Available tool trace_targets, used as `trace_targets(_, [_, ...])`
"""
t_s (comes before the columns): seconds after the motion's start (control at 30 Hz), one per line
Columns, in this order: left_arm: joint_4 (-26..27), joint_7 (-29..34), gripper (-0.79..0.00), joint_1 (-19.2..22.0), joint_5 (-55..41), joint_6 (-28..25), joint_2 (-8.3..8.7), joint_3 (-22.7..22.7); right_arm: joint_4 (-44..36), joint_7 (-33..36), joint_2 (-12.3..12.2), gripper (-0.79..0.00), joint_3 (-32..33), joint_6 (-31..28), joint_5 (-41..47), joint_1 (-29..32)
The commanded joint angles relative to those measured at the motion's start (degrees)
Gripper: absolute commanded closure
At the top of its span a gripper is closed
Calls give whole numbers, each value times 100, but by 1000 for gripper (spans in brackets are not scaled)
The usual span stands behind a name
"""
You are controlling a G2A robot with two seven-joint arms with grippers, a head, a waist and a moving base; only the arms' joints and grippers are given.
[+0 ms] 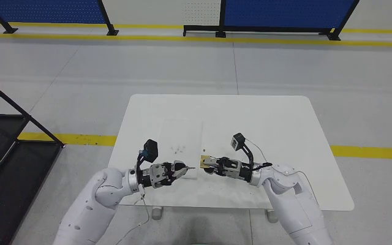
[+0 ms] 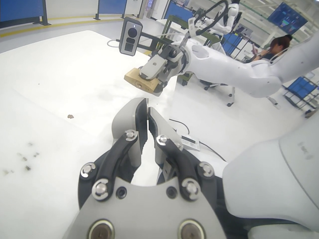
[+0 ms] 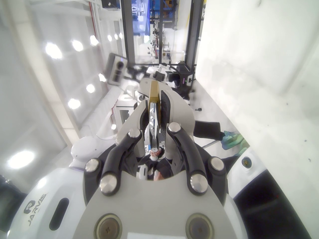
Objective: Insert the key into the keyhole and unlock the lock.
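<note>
My right gripper (image 1: 212, 163) is shut on a brass padlock (image 1: 204, 161), held well above the table's front middle. In the left wrist view the padlock (image 2: 142, 83) has its keyhole face turned toward my left gripper (image 2: 147, 106). That gripper is shut on the key (image 2: 148, 100), of which a thin metal edge shows between the fingertips. From above, my left gripper (image 1: 182, 169) faces the padlock, and the key tip (image 1: 191, 167) stops a short gap from it. The right wrist view shows the padlock's brass body (image 3: 153, 90) and silver shackle (image 3: 153, 121) clamped between that gripper's pads (image 3: 165, 101).
The white table (image 1: 269, 122) carries faint dark smudges (image 1: 177, 148) and a small brown speck (image 1: 201, 149) behind the grippers. Both grippers hang close to the table's front edge (image 1: 202, 205). A thin cable (image 1: 254, 147) loops from the right wrist camera.
</note>
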State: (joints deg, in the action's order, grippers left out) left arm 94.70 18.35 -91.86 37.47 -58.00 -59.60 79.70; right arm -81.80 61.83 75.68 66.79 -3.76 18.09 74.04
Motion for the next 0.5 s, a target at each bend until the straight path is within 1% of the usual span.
trace_targets(0.0, [-125,-561,0,32,497,0,56,-143,0,0,0,0,0,0,0,0])
trace_targets(0.07, [-224,-929,0,78,788,0,108,-248,0,0,0,0,0,0,0,0])
trace_targets(0.47, [-224,-929,0,78,788,0,108,-248,0,0,0,0,0,0,0,0])
